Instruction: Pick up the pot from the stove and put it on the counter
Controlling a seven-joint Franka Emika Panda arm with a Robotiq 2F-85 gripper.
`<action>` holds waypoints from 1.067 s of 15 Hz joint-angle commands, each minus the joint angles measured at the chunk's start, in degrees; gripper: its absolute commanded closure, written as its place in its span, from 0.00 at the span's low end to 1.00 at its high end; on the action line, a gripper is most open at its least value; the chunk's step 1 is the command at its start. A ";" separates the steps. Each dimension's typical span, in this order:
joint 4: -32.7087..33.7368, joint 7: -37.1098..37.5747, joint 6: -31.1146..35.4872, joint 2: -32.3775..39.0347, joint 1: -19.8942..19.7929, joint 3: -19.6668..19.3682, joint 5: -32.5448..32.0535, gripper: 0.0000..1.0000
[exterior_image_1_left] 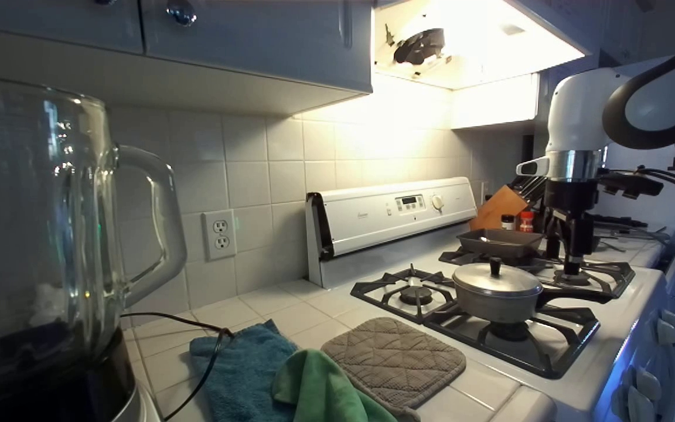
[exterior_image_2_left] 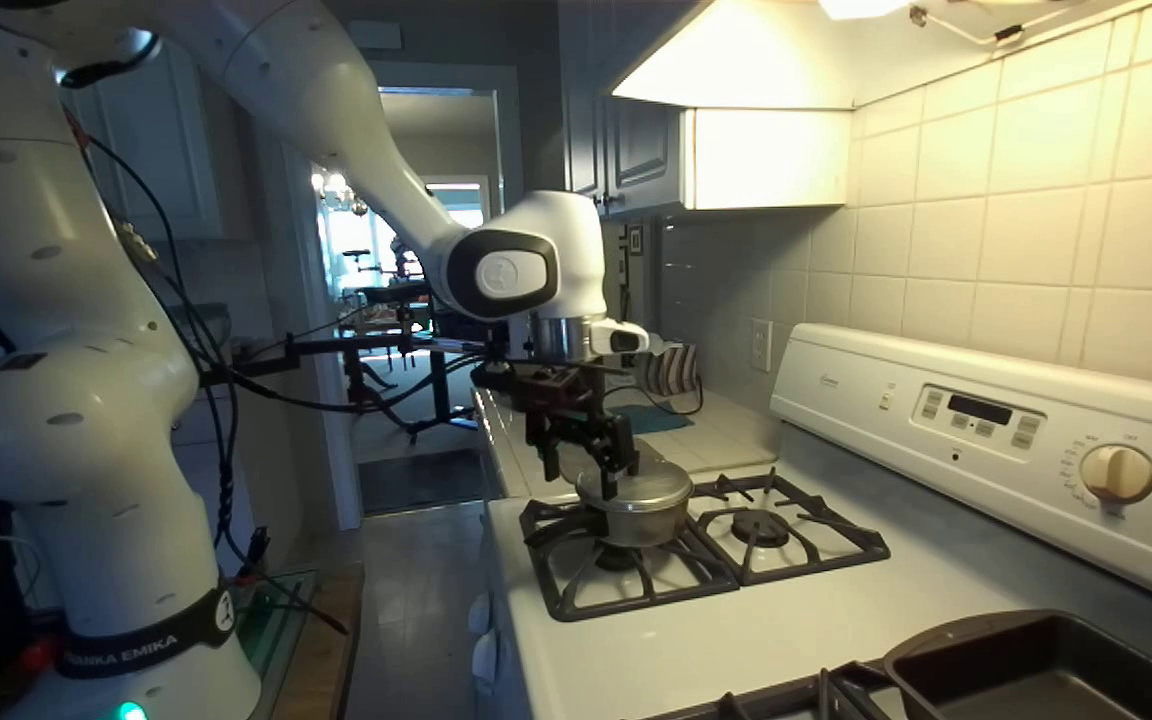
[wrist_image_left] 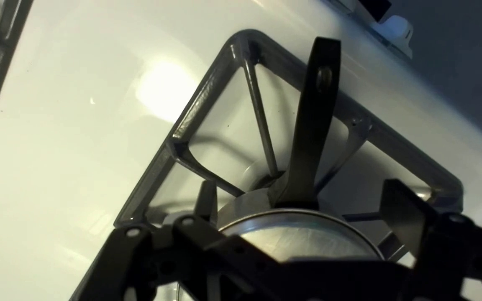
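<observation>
The silver-grey pot (exterior_image_1_left: 495,302) with its domed lid and black knob sits upright on a front burner grate of the white stove (exterior_image_1_left: 396,205). The pot also shows in an exterior view (exterior_image_2_left: 646,515) and, partly hidden by the gripper, in the wrist view (wrist_image_left: 299,238). Its black handle (wrist_image_left: 316,121) points toward the stove's front edge. My gripper (wrist_image_left: 301,192) is open and empty, pointing down. In the wrist view its fingers stand wide apart on either side of the handle's base. In both exterior views it is near the pot's handle side (exterior_image_2_left: 581,485). The tiled counter (exterior_image_1_left: 279,305) lies beside the stove.
A grey quilted mat (exterior_image_1_left: 396,357), a blue towel (exterior_image_1_left: 244,363) and a green cloth (exterior_image_1_left: 320,387) lie on the counter. A glass blender (exterior_image_1_left: 38,234) stands there with a black cord. A dark baking pan (exterior_image_2_left: 1066,670) sits on the stove. The range hood (exterior_image_1_left: 478,47) hangs above.
</observation>
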 commanded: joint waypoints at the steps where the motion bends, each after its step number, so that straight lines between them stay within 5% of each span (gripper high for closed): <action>1: -2.89 -1.51 3.21 -0.56 0.06 -0.17 3.38 0.00; 16: -8.24 -9.83 14.88 -0.85 2.23 -2.09 12.42 0.00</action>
